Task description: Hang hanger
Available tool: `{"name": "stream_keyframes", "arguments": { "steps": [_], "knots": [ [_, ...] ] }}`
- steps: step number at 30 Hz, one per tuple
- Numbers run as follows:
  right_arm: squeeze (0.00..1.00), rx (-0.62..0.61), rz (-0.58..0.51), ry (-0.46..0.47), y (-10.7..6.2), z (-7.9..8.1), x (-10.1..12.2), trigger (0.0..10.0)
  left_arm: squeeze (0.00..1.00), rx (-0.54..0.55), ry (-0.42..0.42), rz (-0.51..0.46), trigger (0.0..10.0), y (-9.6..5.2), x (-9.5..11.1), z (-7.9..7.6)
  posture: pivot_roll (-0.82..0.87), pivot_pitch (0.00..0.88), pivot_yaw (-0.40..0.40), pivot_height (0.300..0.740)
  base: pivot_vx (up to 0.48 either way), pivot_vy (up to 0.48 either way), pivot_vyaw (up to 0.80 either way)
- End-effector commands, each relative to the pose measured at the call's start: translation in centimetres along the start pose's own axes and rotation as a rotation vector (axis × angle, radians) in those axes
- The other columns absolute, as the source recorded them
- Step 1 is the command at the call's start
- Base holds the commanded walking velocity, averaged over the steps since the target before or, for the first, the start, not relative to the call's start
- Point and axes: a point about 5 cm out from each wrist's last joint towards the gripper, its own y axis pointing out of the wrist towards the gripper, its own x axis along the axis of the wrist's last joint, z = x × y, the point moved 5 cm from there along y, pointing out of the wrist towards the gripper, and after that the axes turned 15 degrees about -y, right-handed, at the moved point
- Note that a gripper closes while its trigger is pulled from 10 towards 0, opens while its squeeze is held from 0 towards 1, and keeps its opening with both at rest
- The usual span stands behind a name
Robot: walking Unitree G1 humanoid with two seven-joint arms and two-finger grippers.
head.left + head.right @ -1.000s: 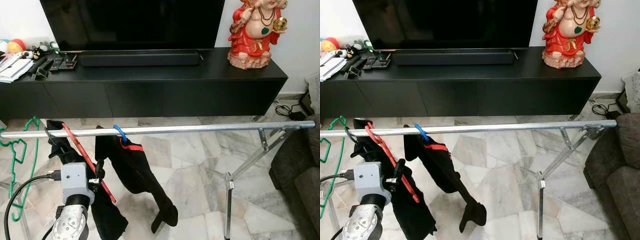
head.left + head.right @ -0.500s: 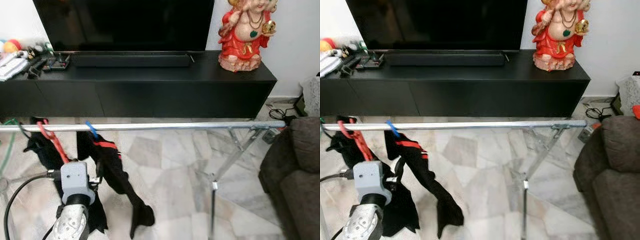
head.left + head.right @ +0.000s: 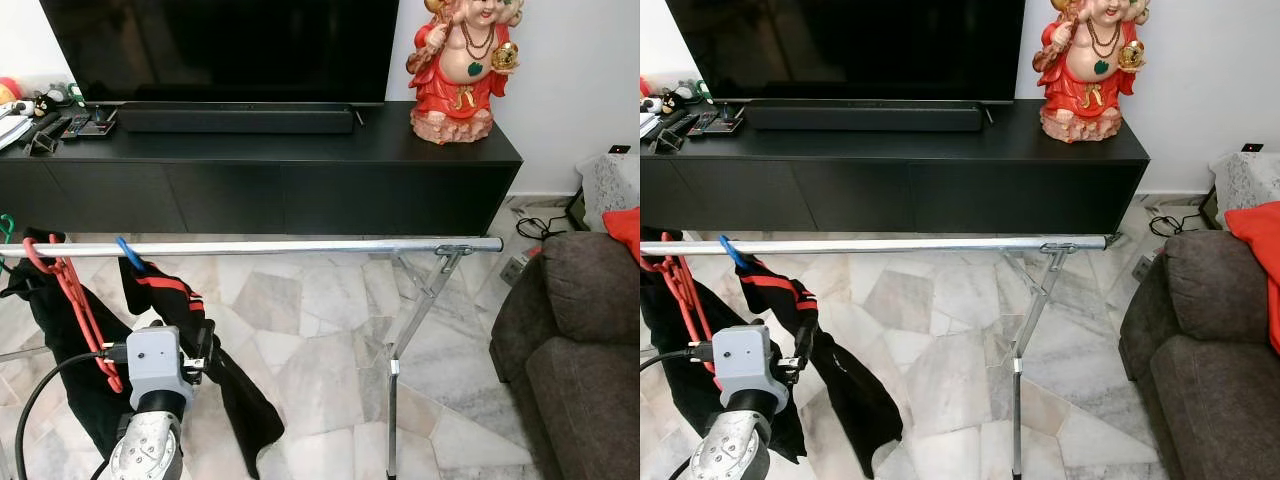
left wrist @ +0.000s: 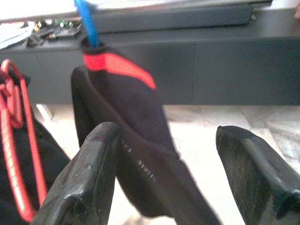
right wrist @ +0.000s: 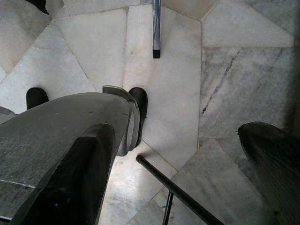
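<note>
A red hanger (image 3: 72, 305) hangs by its hook from the silver rail (image 3: 300, 246) near the rail's left end, over a black garment. Beside it a blue hanger hook (image 3: 128, 255) carries a black garment with a red stripe (image 3: 190, 330). My left gripper (image 3: 205, 342) is below the rail, right of the red hanger and close in front of the striped garment (image 4: 136, 140). It is open, with nothing between its fingers (image 4: 89, 173). My right gripper (image 5: 187, 164) is open and points down at the marble floor.
The rack's crossed legs (image 3: 405, 320) stand on the marble floor at centre right. A black TV console (image 3: 260, 170) with a red statue (image 3: 458, 65) is behind. A dark sofa (image 3: 585, 340) with a red cloth fills the right. A green hanger (image 3: 5, 228) is at far left.
The camera has turned right, so the rack has slid left in the picture. The red hanger, earlier slanting across by my left gripper, now hangs steeper and left of it.
</note>
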Motion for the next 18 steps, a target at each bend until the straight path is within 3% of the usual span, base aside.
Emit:
{"name": "stream_keyframes", "arguments": {
  "steps": [1,4,11,16,18],
  "knots": [
    [0.0,0.05,0.009,-0.006,0.2,2.0,0.0,10.0,0.0,0.021,-0.012,0.034,10.0,0.1,-0.6,0.5,-0.03,0.139,-0.003,0.74,0.0,0.48,0.0],
    [0.0,0.051,0.008,-0.008,0.2,2.0,0.0,10.0,0.0,-0.017,0.007,0.057,10.0,0.6,-0.9,0.0,-0.03,0.138,-0.007,0.74,0.0,0.0,0.0],
    [0.0,0.032,0.016,-0.007,-0.2,0.0,-0.9,10.0,0.0,-0.033,0.013,0.133,10.0,2.2,-1.9,-0.6,-0.03,0.134,-0.009,0.74,0.0,0.0,0.0],
    [0.0,0.031,0.017,-0.014,-0.3,-0.2,-1.1,10.0,0.0,-0.012,0.0,0.173,10.0,3.4,-2.3,-0.7,-0.03,0.131,-0.011,0.74,0.0,0.0,0.0],
    [0.0,0.034,0.015,-0.017,-0.3,0.0,-1.0,10.0,0.0,-0.041,0.006,0.204,10.0,4.0,-2.6,-1.4,-0.04,0.128,-0.011,0.74,0.0,0.0,0.0]
  ]
}}
